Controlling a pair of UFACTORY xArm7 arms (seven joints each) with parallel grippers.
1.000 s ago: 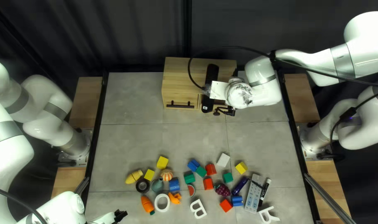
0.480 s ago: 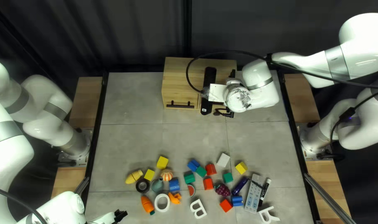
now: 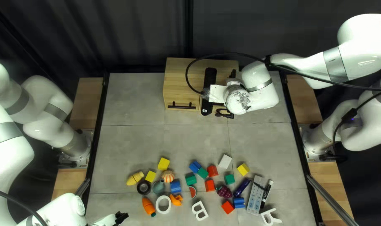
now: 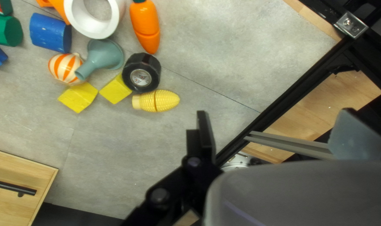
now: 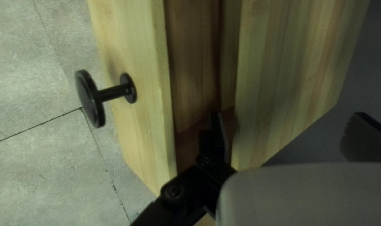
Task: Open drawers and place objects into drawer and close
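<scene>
a wooden drawer (image 5: 134,46) stands partly open at the front of its cabinet (image 5: 291,75), where the right gripper (image 5: 287,115), spread wide and grasping nothing, sets one finger in the gap, apparently to pull from inside rather than by the knob (image 5: 89,98). across the counter (image 3: 132,146), toy corn (image 4: 157,101) and a carrot (image 4: 146,27) lie loose, presumably awaiting loading, near the released, empty left gripper (image 4: 274,112).
</scene>
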